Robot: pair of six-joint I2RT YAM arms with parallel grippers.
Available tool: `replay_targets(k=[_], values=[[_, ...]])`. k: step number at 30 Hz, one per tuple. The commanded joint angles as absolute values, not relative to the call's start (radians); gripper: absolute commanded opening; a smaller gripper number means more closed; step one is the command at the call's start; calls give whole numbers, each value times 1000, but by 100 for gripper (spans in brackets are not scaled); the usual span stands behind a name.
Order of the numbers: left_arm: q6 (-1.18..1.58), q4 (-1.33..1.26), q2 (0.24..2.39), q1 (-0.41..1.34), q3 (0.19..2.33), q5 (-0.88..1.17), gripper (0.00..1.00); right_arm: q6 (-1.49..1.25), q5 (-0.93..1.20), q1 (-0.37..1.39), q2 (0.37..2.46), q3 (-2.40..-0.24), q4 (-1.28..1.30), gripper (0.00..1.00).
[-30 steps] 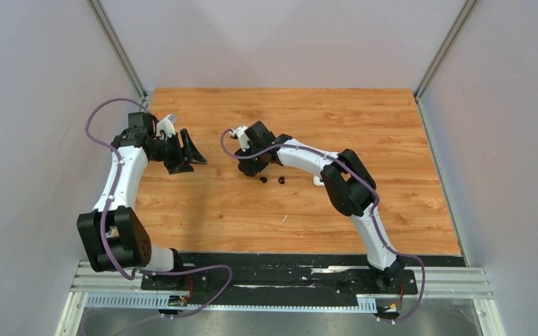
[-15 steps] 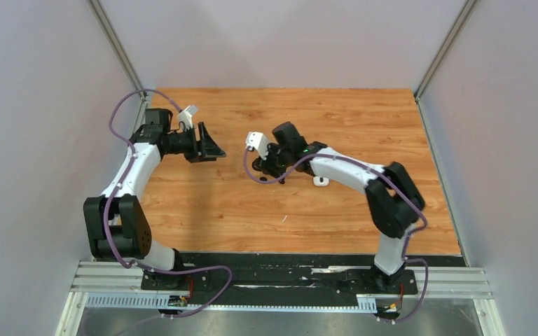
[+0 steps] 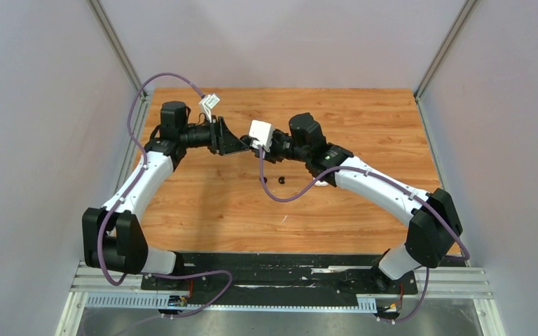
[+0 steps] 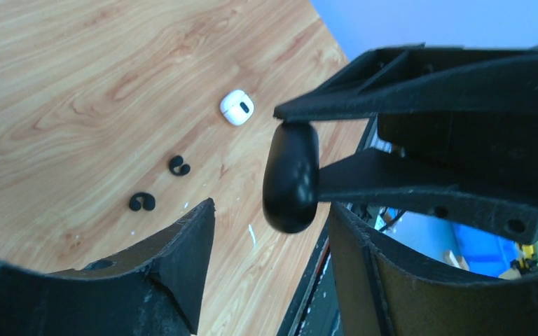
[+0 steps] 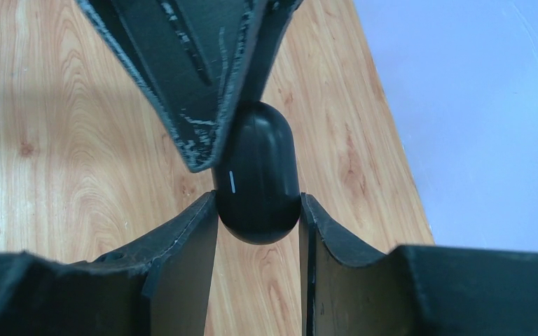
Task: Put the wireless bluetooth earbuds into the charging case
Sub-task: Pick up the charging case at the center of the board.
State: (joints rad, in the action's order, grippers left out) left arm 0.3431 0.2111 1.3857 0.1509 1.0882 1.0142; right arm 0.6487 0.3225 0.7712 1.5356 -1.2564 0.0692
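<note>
Both arms have swung inward and up since half a second ago; the grippers, then well apart, now meet above mid-table (image 3: pixel 364 112).

Right gripper (image 5: pixel 258 210) is clamped on the black case (image 5: pixel 258 175), lid still closed. Left gripper (image 4: pixel 272 205) has its fingers apart, straddling the case's free end. In the right wrist view one left finger seems to touch it.

Two black buds (image 4: pixel 178 165) (image 4: pixel 141 201) lie loose on the wood at 6 o'clock from the grippers. A white case (image 4: pixel 237 107) sits at 4 o'clock from the grippers. We see no white buds.

Risk, in our judgement: the case is smooth and rounded, so an off-centre left squeeze could twist it out of the right grip and drop it onto the buds.

Also changed: the right elbow has moved out toward 4 o'clock.
</note>
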Motion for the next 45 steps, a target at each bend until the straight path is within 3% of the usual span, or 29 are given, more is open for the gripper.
replay_targets(k=[1, 4, 9, 16, 26, 32, 33, 34, 35, 37, 39, 45], values=[[492, 11, 1356, 156, 1076, 988, 65, 645, 327, 783, 1538, -1254, 11, 0], [514, -7, 1369, 156, 1080, 1003, 61, 640, 330, 785, 1545, -1261, 9, 0], [525, -27, 1390, 159, 1093, 1035, 44, 615, 329, 785, 1557, -1274, 9, 0], [515, -5, 1415, 166, 1125, 1066, 51, 540, 276, 785, 1572, -1289, -37, 0], [508, 34, 1444, 174, 1144, 1092, 48, 530, 251, 784, 1568, -1287, -72, 0], [516, 9, 1455, 182, 1145, 1113, 28, 520, 251, 784, 1568, -1287, -75, 0], [518, 7, 1455, 182, 1145, 1122, 21, 515, 252, 784, 1570, -1287, -74, 4], [517, 6, 1457, 184, 1143, 1127, 17, 510, 255, 783, 1571, -1289, -70, 13], [516, -18, 1457, 184, 1143, 1137, 9, 494, 268, 780, 1572, -1296, -56, 30], [496, -18, 1457, 184, 1146, 1153, 0, 453, 393, 749, 1571, -1342, 83, 46], [430, 39, 1459, 184, 1160, 1179, 0, 374, 567, 685, 1576, -1413, 224, 57], [10, 323, 1441, 187, 1226, 1241, 0, 254, 892, 547, 1620, -1519, 457, 61]])
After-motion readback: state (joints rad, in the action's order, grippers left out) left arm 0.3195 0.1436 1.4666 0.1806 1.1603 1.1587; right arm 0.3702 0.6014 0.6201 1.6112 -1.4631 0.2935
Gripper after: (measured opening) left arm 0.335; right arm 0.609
